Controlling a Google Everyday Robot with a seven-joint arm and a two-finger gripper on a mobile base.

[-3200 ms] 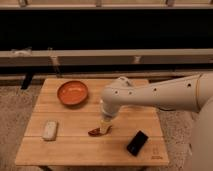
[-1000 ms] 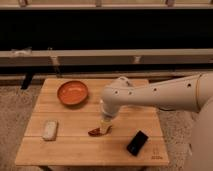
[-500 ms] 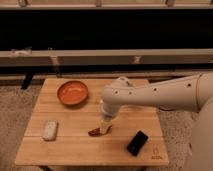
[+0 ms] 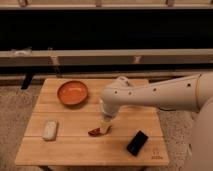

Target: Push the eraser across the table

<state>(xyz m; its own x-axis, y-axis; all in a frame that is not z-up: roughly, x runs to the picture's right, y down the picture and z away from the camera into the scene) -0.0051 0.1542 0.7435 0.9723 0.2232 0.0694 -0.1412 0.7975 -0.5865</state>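
**Table-top stock, one arm present**

Small square light-wood plank table (image 4: pixel 80 152). Flat black rectangular eraser (image 4: pixel 137 142): front right, lying diagonally, apart from the gripper. Gripper (image 4: pixel 106 128): pointing down at mid-table, just beside a small red-brown item (image 4: pixel 93 132); its grip cannot be told. Round orange bowl (image 4: pixel 73 92): back left. Whitish-grey rounded block (image 4: pixel 49 130): front left.

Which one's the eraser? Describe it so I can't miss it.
On the wooden table, look near the front right corner, right of the gripper beside the red pepper. The eraser is the only flat black slab; the block on the left is whitish.
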